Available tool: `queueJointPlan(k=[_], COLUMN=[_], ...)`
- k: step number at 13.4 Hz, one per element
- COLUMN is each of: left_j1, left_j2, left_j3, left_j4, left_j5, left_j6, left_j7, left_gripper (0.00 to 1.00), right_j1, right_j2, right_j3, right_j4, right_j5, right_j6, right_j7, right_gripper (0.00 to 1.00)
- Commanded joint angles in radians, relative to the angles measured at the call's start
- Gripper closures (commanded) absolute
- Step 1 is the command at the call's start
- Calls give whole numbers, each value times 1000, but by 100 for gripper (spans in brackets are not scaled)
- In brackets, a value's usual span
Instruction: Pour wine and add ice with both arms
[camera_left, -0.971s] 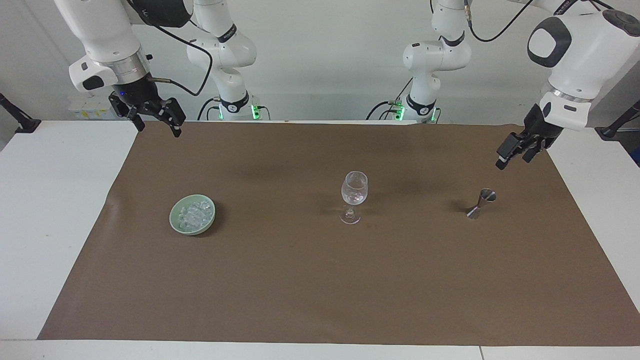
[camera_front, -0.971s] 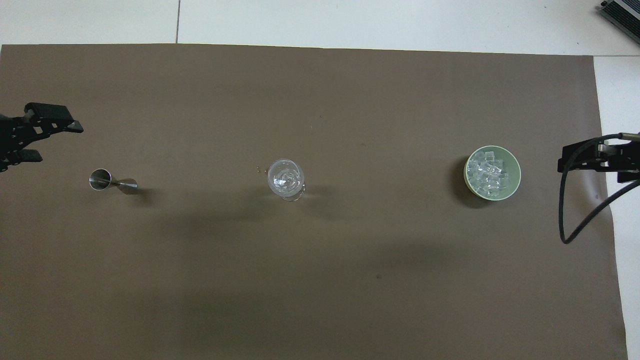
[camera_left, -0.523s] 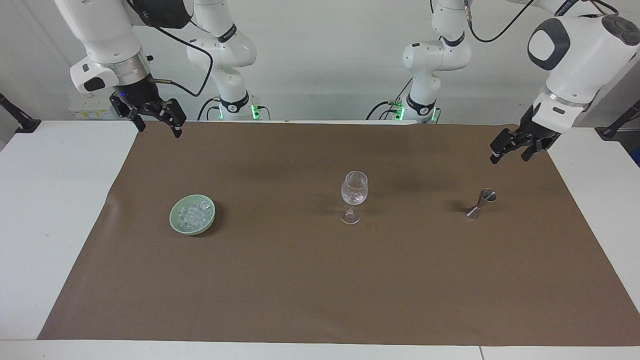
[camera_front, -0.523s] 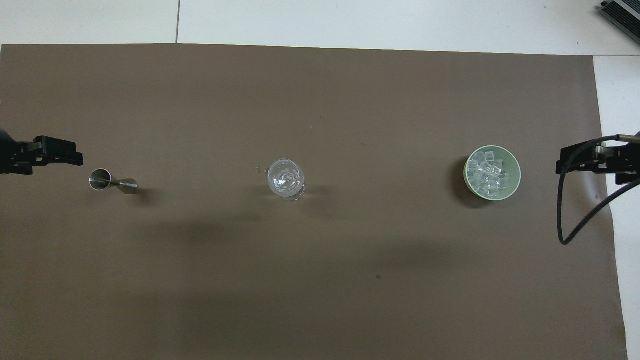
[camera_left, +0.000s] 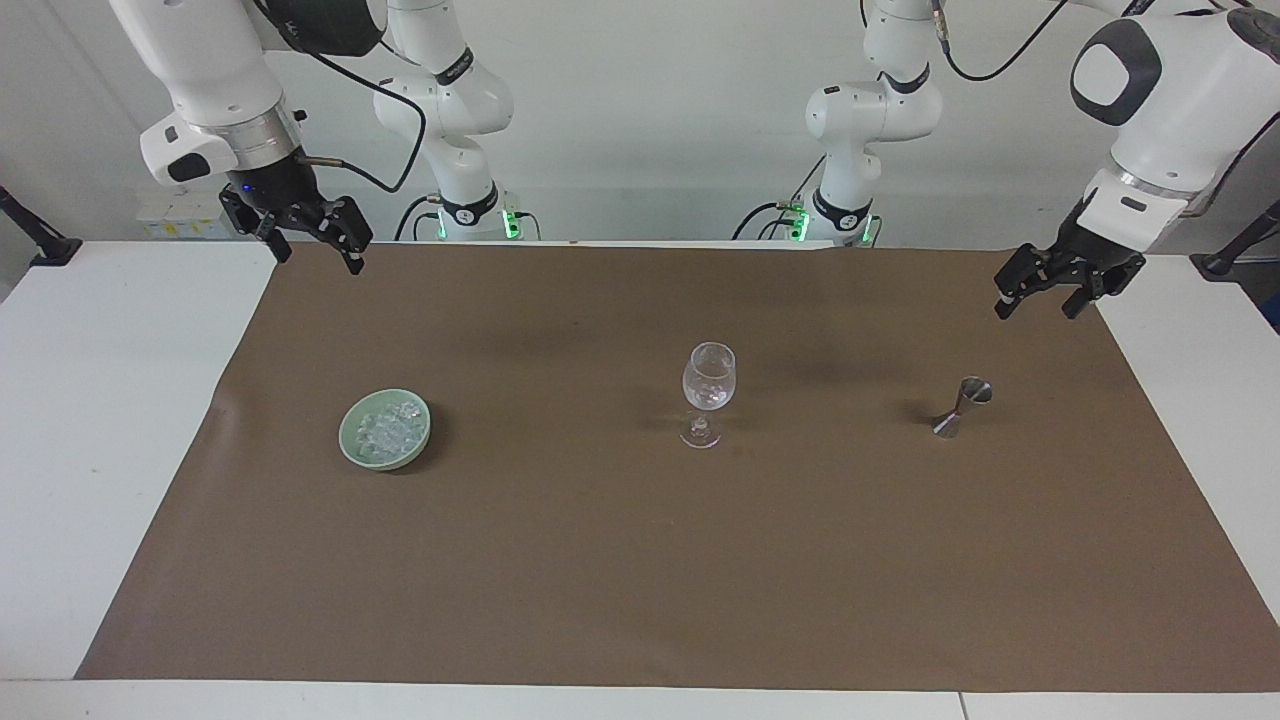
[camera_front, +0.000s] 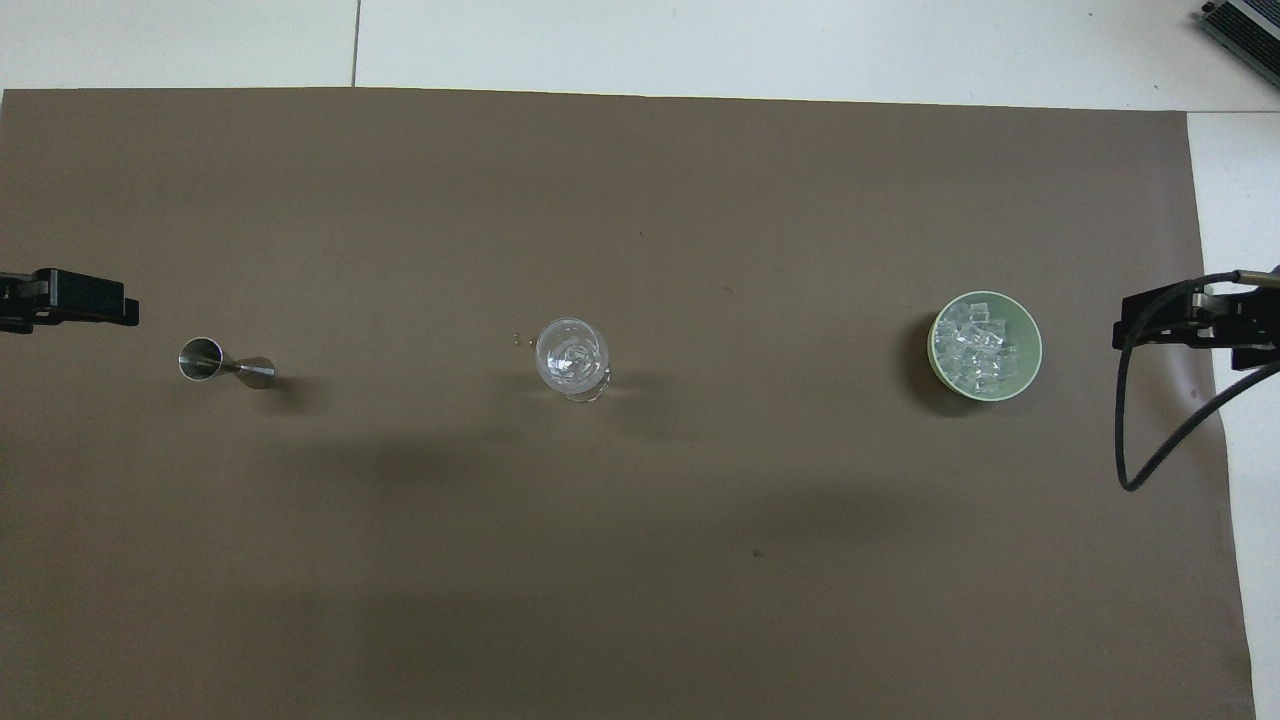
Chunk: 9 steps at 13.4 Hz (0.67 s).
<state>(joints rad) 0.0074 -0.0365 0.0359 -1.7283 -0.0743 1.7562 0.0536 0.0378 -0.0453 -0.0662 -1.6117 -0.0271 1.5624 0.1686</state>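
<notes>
A brown mat (camera_left: 640, 560) covers the middle of the white table (camera_left: 90, 420), and three things stand in a row across it. The ice (camera_left: 388, 430) lies heaped in a pale green bowl (camera_left: 350, 445) toward the right arm's end. A clear stemmed glass (camera_left: 708, 392) stands upright at the centre, with ice showing in it from above (camera_front: 570, 355). A small steel jigger (camera_left: 962, 406) stands toward the left arm's end. The left gripper (camera_left: 1040, 295) hangs in the air over the mat's edge near the jigger, jaws spread and holding nothing. The right gripper (camera_left: 312, 240) hangs over the mat's edge at its own end, well apart from the bowl, its fingers likewise parted and bare.
</notes>
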Motion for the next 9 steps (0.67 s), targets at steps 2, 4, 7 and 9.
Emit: queueJointPlan(k=[2,4,7,9], left_j1=[-20,-33,-44,-46], left_j2=[30,32,50,63], left_j3=[15,22,22,24], left_j4=[49,50,97,121], left_j5=[34,56,59,59], left_j6=[-43,-55,-104,-130], left_j7=[9,11,8,9], left_gripper=[0,0,0,0], right_j1=[-3,-3,-3,-3], right_j2=[-27,-28,-27,-27], right_j3=[0,0,2,0], right_j4=[-33,-33,-33,-33], right_j5=[13,13,15,15], right_j6=[11,11,11,11], right_j7=[-4,-3,-4,-4], right_gripper=[0,0,0,0])
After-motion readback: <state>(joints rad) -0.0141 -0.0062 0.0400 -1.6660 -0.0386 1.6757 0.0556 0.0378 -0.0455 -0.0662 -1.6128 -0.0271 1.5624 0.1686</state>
